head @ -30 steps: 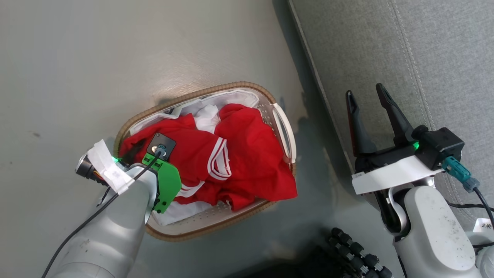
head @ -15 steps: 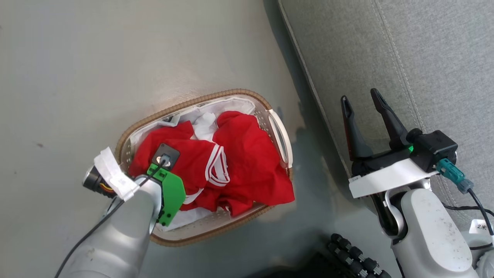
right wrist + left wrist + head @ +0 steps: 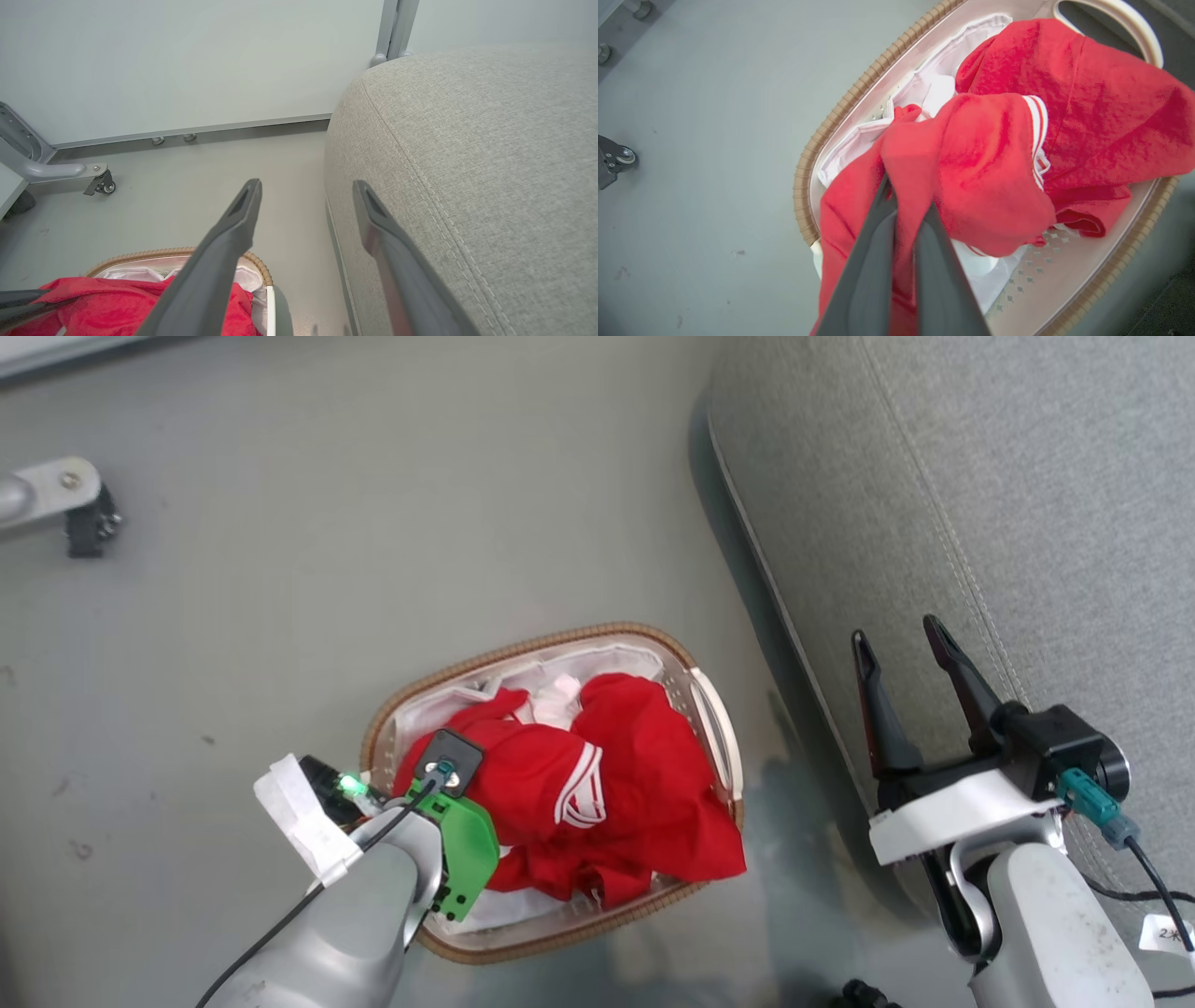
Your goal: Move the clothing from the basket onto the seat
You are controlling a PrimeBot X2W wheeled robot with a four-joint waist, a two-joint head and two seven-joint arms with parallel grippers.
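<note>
The left gripper [image 3: 908, 196] has its jaws clamped on a fold of the striped red garment [image 3: 994, 177], at the left end of the basket [image 3: 831, 121]. Lift high enough to shed the plain red garment [image 3: 1111, 107] before swinging to the couch [image 3: 980, 476], at whose edge the right gripper [image 3: 896, 635] hangs, jaws apart.

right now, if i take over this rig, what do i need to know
Left pincer: shut on the striped-trim red garment, inside the laundry basket.
Right pincer: open, holding nothing, by the edge of the couch cushion.
Plain red garment: in the basket, one corner draped over the rim.
Done: the grasp only; nothing is on the cushion.
Left: lift and carry both garments over.
</note>
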